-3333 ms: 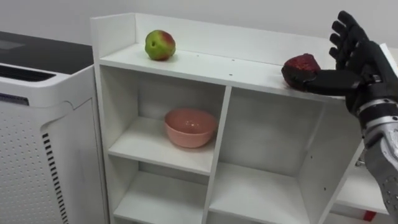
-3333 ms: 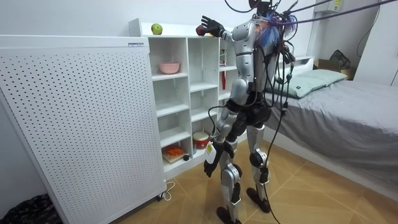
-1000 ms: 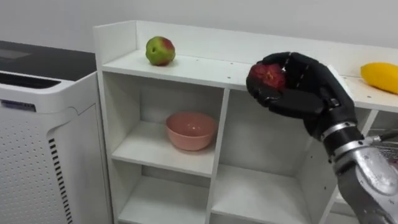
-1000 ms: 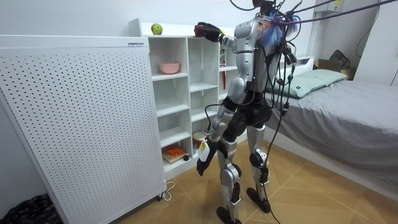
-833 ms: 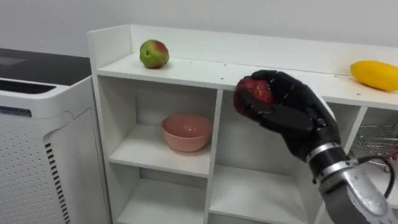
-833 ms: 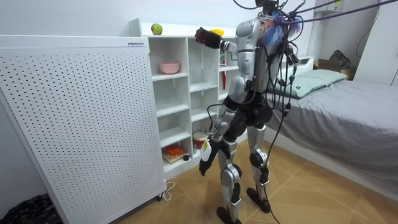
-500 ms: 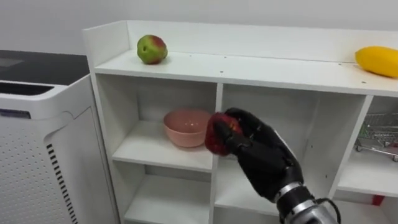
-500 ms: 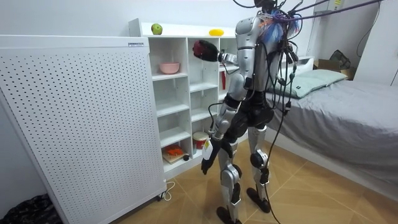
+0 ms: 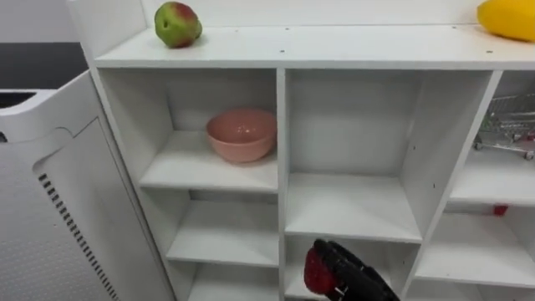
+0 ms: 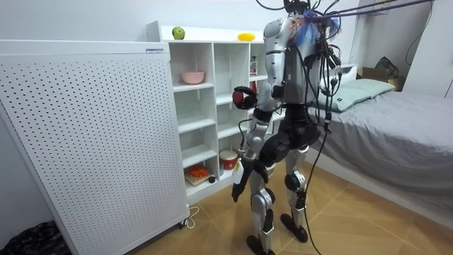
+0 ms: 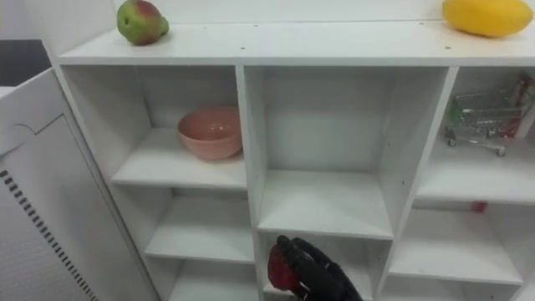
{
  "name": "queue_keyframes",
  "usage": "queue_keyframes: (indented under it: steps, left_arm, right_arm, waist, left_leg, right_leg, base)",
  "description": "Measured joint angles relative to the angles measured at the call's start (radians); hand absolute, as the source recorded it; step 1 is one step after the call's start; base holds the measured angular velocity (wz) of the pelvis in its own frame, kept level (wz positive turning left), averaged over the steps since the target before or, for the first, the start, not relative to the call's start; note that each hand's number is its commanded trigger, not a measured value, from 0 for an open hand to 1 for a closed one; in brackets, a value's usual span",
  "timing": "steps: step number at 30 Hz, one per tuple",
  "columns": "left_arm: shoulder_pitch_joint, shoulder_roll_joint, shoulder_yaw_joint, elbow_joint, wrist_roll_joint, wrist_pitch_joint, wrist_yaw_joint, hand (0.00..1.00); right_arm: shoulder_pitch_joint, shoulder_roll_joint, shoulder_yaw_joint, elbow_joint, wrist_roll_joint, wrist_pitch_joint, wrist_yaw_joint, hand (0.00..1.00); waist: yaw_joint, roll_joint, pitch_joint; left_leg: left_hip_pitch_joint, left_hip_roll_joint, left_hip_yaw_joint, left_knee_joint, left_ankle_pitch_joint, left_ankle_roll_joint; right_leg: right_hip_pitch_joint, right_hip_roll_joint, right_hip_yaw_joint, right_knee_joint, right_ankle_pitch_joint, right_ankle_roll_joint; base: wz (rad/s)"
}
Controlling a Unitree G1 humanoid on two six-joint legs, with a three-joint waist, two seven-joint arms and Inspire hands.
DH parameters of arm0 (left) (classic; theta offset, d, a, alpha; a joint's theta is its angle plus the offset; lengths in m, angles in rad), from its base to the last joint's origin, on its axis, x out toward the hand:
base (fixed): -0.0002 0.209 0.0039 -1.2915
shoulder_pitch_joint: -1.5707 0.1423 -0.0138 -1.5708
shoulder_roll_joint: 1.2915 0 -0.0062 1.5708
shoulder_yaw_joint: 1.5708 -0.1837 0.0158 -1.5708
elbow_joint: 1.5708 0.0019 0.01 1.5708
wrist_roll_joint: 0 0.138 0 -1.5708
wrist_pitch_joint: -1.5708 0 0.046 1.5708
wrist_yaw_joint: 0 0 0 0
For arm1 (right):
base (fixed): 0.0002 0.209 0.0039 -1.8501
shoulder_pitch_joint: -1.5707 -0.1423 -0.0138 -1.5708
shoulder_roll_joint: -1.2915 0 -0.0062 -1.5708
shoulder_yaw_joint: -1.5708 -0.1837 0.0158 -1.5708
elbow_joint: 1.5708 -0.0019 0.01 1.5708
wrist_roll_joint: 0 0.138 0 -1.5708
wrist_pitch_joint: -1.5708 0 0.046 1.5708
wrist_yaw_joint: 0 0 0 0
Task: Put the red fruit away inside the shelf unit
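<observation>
The right hand [image 9: 355, 276] grips the red fruit [image 9: 316, 270] low in front of the closet's [image 9: 282, 142] middle column; judged risk: striking a shelf edge on entry could dislodge it.

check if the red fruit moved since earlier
Yes. In the room view the red fruit, held in the right robot hand, came down from the closet's top to below the pink bowl.

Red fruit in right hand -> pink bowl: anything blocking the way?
Nothing visible. The right hand holds the red fruit low, in front of the middle column. The pink bowl sits up and left in an open-fronted compartment and looks empty.
</observation>
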Motion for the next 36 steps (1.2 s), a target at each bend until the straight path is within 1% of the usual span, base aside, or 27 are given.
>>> queue_keyframes:
  steps: [2, 4, 6, 8, 9, 11, 12, 14, 16, 18, 20, 24, 26, 28, 30, 32, 33, 34, 36]
  left_arm:
    - [0.003, -0.009, -0.001, 0.011, -0.044, -0.009, 0.018, 0.00]
    - [-0.002, -0.009, -0.010, 0.017, -0.096, -0.018, 0.028, 0.00]
    - [-0.002, -0.009, -0.021, 0.016, -0.149, -0.019, 0.044, 0.00]
    - [0.005, -0.007, -0.036, 0.004, -0.193, -0.017, 0.060, 0.00]
    - [0.009, -0.007, -0.037, -0.006, -0.199, -0.018, 0.064, 0.00]
    - [0.010, -0.006, -0.048, -0.031, -0.230, -0.021, 0.078, 0.00]
    - [0.011, -0.006, -0.047, -0.037, -0.242, -0.023, 0.083, 0.00]
    - [0.013, 0.000, -0.047, -0.043, -0.305, -0.039, 0.093, 0.00]
    - [0.013, 0.006, -0.047, -0.043, -0.330, -0.048, 0.107, 0.00]
    - [0.013, 0.014, -0.048, -0.046, -0.349, -0.057, 0.114, 0.00]
    - [0.014, 0.025, -0.050, -0.047, -0.353, -0.060, 0.128, 0.00]
    - [0.016, 0.040, -0.066, -0.074, -0.376, -0.059, 0.136, 0.00]
    - [0.011, 0.042, -0.072, -0.101, -0.387, -0.063, 0.156, 0.00]
    - [0.010, 0.043, -0.076, -0.115, -0.406, -0.071, 0.170, 0.00]
    - [0.010, 0.045, -0.082, -0.122, -0.433, -0.078, 0.176, 0.00]
    - [0.009, 0.052, -0.090, -0.123, -0.471, -0.082, 0.178, 0.00]
    - [0.009, 0.054, -0.091, -0.123, -0.480, -0.083, 0.178, 0.00]
    - [0.009, 0.057, -0.091, -0.123, -0.493, -0.083, 0.178, 0.00]
    - [0.008, 0.060, -0.092, -0.123, -0.505, -0.083, 0.184, 0.00]
  right_arm:
    - [0.000, 0.006, -0.003, 0.019, 0.026, -0.003, -0.001, 1.00]
    - [-0.002, 0.012, -0.009, 0.025, 0.061, -0.008, -0.002, 1.00]
    - [-0.001, 0.013, -0.011, 0.038, 0.100, -0.009, -0.019, 1.00]
    - [-0.001, 0.016, -0.013, 0.048, 0.142, -0.009, -0.047, 1.00]
    - [-0.002, 0.016, -0.017, 0.047, 0.151, -0.009, -0.049, 1.00]
    - [-0.004, 0.013, -0.031, 0.047, 0.192, -0.016, -0.067, 1.00]
    - [-0.004, 0.012, -0.032, 0.047, 0.199, -0.016, -0.073, 1.00]
    - [-0.007, 0.008, -0.040, 0.046, 0.213, -0.016, -0.091, 1.00]
    - [-0.012, 0.002, -0.056, 0.045, 0.213, -0.017, -0.102, 1.00]
    - [-0.032, -0.004, -0.071, 0.045, 0.219, -0.025, -0.113, 1.00]
    - [-0.079, -0.013, -0.077, 0.047, 0.231, -0.028, -0.118, 1.00]
    - [-0.139, -0.040, -0.092, 0.049, 0.309, -0.033, -0.118, 1.00]
    - [-0.180, -0.052, -0.131, 0.058, 0.371, -0.035, -0.128, 1.00]
    - [-0.198, -0.056, -0.157, 0.060, 0.391, -0.035, -0.141, 1.00]
    - [-0.210, -0.074, -0.158, 0.060, 0.420, -0.035, -0.152, 1.00]
    - [-0.244, -0.089, -0.158, 0.060, 0.452, -0.037, -0.160, 1.00]
    - [-0.251, -0.092, -0.158, 0.060, 0.453, -0.038, -0.161, 1.00]
    - [-0.263, -0.095, -0.161, 0.061, 0.455, -0.044, -0.166, 1.00]
    - [-0.288, -0.096, -0.171, 0.068, 0.455, -0.045, -0.178, 1.00]
  waist:
    - [0.003, 0.000, 0.0018]
    - [0.002, 0.000, 0.0037]
    - [0.003, -0.001, 0.0066]
    - [0.003, -0.002, 0.0089]
    - [0.003, -0.002, 0.0090]
    - [0.012, -0.004, 0.0093]
    - [0.012, -0.006, 0.0093]
    - [0.015, -0.011, 0.0087]
    - [0.019, -0.015, 0.0084]
    - [0.021, -0.020, 0.0090]
    - [0.023, -0.029, 0.0139]
    - [0.025, -0.037, 0.0139]
    - [0.025, -0.039, 0.0143]
    - [0.023, -0.040, 0.0149]
    - [0.024, -0.040, 0.0149]
    - [0.025, -0.040, 0.0150]
    - [0.025, -0.039, 0.0152]
    - [0.026, -0.039, 0.0153]
    - [0.029, -0.038, 0.0159]
  left_leg:
    - [-0.028, 0.000, 0.006, 0.023, -0.002, 0.002]
    - [-0.065, 0.001, 0.011, 0.048, -0.003, 0.004]
    - [-0.097, 0.000, 0.018, 0.080, -0.009, 0.006]
    - [-0.144, 0.000, 0.023, 0.126, -0.024, 0.006]
    - [-0.162, 0.001, 0.023, 0.140, -0.028, 0.006]
    - [-0.238, 0.003, 0.024, 0.184, -0.032, 0.005]
    - [-0.253, 0.002, 0.024, 0.190, -0.032, 0.005]
    - [-0.319, 0.001, 0.024, 0.228, -0.032, 0.005]
    - [-0.368, -0.001, 0.024, 0.256, -0.033, 0.006]
    - [-0.417, -0.005, 0.025, 0.277, -0.033, 0.007]
    - [-0.481, -0.001, 0.031, 0.305, -0.033, 0.006]
    - [-0.571, -0.001, 0.030, 0.346, -0.033, 0.006]
    - [-0.630, -0.001, 0.028, 0.373, -0.033, 0.007]
    - [-0.656, -0.001, 0.028, 0.387, -0.033, 0.008]
    - [-0.675, -0.001, 0.029, 0.395, -0.033, 0.011]
    - [-0.707, 0.000, 0.030, 0.410, -0.033, 0.014]
    - [-0.714, 0.000, 0.030, 0.412, -0.034, 0.014]
    - [-0.725, -0.002, 0.032, 0.418, -0.035, 0.017]
    - [-0.743, -0.003, 0.034, 0.428, -0.037, 0.020]
  right_leg:
    - [-0.036, -0.001, 0.011, 0.032, -0.006, -0.002]
    - [-0.080, -0.006, 0.017, 0.071, -0.015, -0.004]
    - [-0.120, -0.012, 0.029, 0.115, -0.028, -0.005]
    - [-0.173, -0.013, 0.050, 0.167, -0.057, -0.005]
    - [-0.192, -0.013, 0.053, 0.181, -0.060, -0.006]
    - [-0.273, -0.014, 0.061, 0.230, -0.064, -0.009]
    - [-0.290, -0.014, 0.063, 0.238, -0.064, -0.010]
    - [-0.360, -0.018, 0.068, 0.284, -0.068, -0.014]
    - [-0.412, -0.025, 0.068, 0.319, -0.075, -0.016]
    - [-0.466, -0.032, 0.071, 0.352, -0.078, -0.018]
    - [-0.536, -0.031, 0.080, 0.387, -0.080, -0.022]
    - [-0.627, -0.033, 0.082, 0.430, -0.082, -0.026]
    - [-0.680, -0.039, 0.077, 0.455, -0.083, -0.028]
    - [-0.702, -0.047, 0.069, 0.468, -0.085, -0.031]
    - [-0.715, -0.050, 0.067, 0.476, -0.088, -0.028]
    - [-0.742, -0.053, 0.063, 0.486, -0.090, -0.028]
    - [-0.747, -0.056, 0.060, 0.488, -0.090, -0.028]
    - [-0.758, -0.064, 0.053, 0.499, -0.095, -0.030]
    - [-0.774, -0.067, 0.053, 0.512, -0.103, -0.027]
  base:
    - [-0.07]
    - [-0.05]
    - [-0.07]
    - [-0.10]
    - [-0.10]
    - [-0.07]
    - [-0.06]
    - [-0.02]
    - [0.05]
    - [0.03]
    - [-0.06]
    - [0.00]
    - [0.08]
    - [0.10]
    - [0.11]
    - [0.06]
    - [0.09]
    - [0.12]
    - [0.12]
